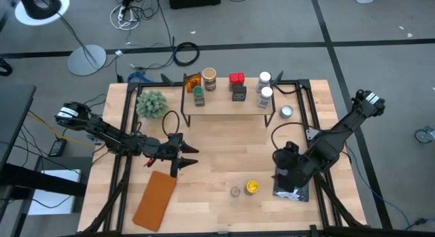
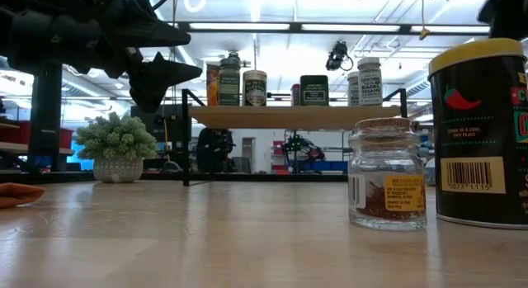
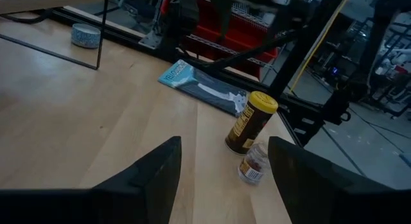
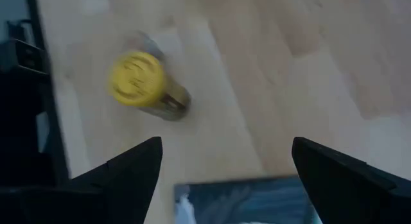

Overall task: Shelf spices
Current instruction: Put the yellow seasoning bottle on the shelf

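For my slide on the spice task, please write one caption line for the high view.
Seven spices stand on the shelf; the yellow-lidded jar and small glass jar wait on the table between both open grippers.

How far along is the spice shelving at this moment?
Mostly done: seven spices stand on the shelf, among them the red tin and black box. Nothing is in hand: the left gripper and right gripper are both open and empty. Left on the tabletop: the yellow-lidded jar and the small glass jar beside it.
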